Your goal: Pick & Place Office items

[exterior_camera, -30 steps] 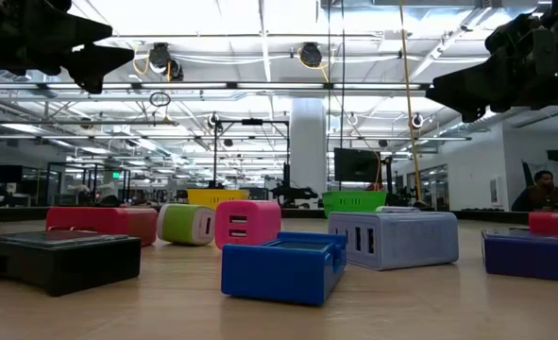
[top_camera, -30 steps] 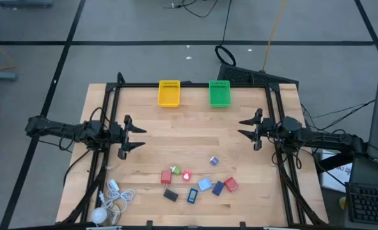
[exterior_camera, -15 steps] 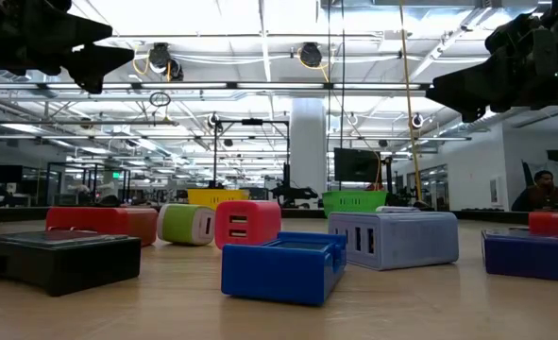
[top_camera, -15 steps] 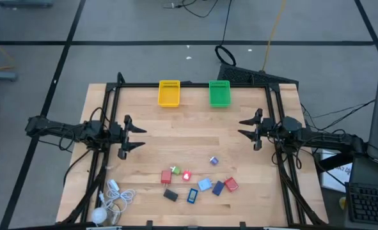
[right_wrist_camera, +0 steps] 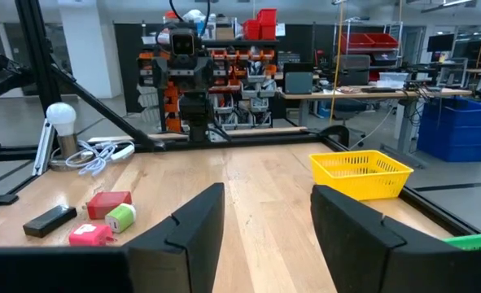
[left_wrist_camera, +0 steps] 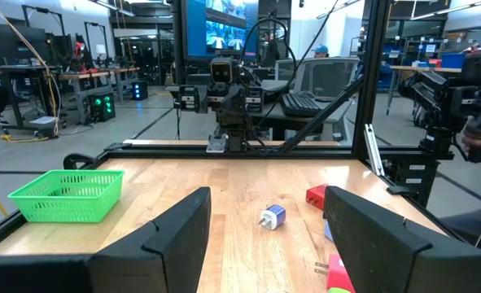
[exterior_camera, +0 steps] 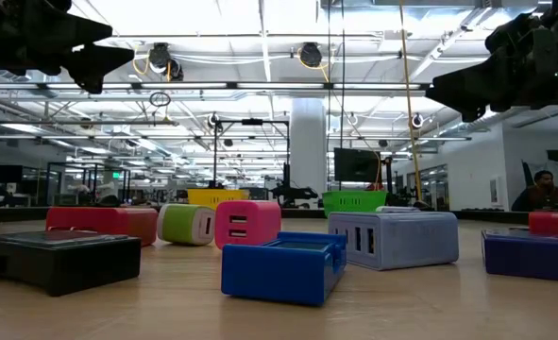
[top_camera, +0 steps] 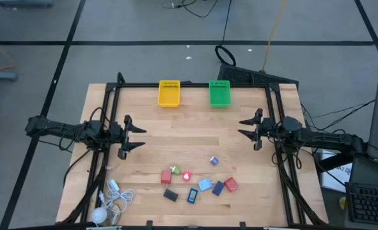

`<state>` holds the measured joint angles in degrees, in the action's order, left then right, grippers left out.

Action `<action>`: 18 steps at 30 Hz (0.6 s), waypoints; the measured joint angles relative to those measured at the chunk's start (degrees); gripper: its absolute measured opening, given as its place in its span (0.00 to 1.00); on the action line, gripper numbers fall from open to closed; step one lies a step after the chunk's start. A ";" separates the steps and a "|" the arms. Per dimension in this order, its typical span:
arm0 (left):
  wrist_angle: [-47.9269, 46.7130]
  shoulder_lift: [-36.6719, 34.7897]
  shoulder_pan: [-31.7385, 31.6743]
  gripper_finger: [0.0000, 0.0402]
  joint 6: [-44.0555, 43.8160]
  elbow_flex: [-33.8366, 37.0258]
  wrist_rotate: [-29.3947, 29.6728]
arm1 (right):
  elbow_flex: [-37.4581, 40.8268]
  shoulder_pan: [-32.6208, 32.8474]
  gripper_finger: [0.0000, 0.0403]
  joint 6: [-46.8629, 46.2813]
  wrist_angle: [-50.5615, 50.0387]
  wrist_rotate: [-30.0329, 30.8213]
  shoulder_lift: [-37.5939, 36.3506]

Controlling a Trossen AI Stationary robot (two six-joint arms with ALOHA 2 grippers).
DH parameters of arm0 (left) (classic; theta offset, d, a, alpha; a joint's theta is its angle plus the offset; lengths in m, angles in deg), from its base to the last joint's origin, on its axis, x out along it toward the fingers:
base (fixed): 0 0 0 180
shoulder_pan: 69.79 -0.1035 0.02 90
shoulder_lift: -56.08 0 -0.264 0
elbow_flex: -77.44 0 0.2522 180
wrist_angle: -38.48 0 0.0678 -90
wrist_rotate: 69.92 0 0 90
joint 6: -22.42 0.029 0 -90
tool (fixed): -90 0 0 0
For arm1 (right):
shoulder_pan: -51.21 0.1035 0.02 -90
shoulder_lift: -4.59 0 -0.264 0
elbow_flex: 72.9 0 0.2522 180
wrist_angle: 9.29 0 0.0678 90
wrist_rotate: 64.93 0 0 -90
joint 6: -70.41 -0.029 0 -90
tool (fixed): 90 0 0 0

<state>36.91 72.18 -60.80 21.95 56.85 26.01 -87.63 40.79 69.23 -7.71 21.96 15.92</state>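
Note:
Several tiny blocky office items lie flat on the near half of the table: red (top_camera: 166, 176), green (top_camera: 175, 170), pink (top_camera: 187, 175), black (top_camera: 170, 195), blue (top_camera: 192, 195), light blue (top_camera: 204, 185), dark blue (top_camera: 218, 188), red (top_camera: 231, 184) and a small purple-blue piece (top_camera: 213, 161). My left gripper (top_camera: 135, 137) hovers open above the table's left side, pointing right. My right gripper (top_camera: 246, 126) hovers open at the right side, pointing left. Both are well clear of the pieces. The left wrist view shows the purple-blue piece (left_wrist_camera: 272, 216); the right wrist view shows red (right_wrist_camera: 108, 203), green (right_wrist_camera: 120, 217), pink and black pieces.
A yellow basket (top_camera: 169, 92) and a green basket (top_camera: 219, 93) stand at the far edge. A white coiled cable with a round white ball (top_camera: 110, 202) lies at the near left corner. A black frame edges the table. Bare wood lies between the grippers.

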 joint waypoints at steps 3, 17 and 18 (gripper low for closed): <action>0.00 0.02 0.00 0.61 0.00 0.02 -0.02 | 0.00 0.00 0.43 -10.03 1.43 -0.09 -0.01; 0.00 0.00 -0.01 0.61 0.00 0.01 0.00 | 0.02 0.20 0.44 -26.00 8.66 -3.11 0.52; 0.00 0.01 0.00 0.61 0.02 0.01 -0.02 | 0.02 0.79 0.45 -24.73 10.81 -4.82 0.96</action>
<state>36.91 72.19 -60.81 21.98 56.86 25.99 -87.61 41.59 44.50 3.10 17.14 16.88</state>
